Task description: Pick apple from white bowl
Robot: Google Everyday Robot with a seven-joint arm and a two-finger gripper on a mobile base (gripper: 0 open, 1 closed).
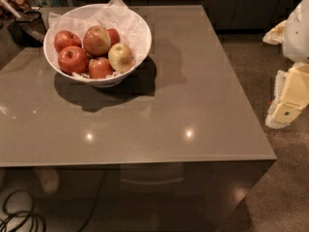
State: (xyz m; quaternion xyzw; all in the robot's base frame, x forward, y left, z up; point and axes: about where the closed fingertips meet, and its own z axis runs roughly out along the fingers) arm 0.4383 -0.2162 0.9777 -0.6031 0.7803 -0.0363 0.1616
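The apple (120, 57), pale yellow-green with a faint blush, lies at the right side of the white bowl (140, 33), against the crumpled white paper lining. The bowl stands at the back left of the grey table (183, 105). A larger red-and-yellow streaked apple (97, 40) lies just left of the pale apple, with several plain red apples (72, 59) around them. My gripper (284, 111), cream and white, hangs at the right edge of the view, beyond the table's right side and far from the bowl. It holds nothing that I can see.
A dark container (26, 25) with clutter stands behind the bowl at the back left corner. Dark cabinets run along the back. Black cables (19, 216) lie on the floor at the bottom left, below the table's front edge.
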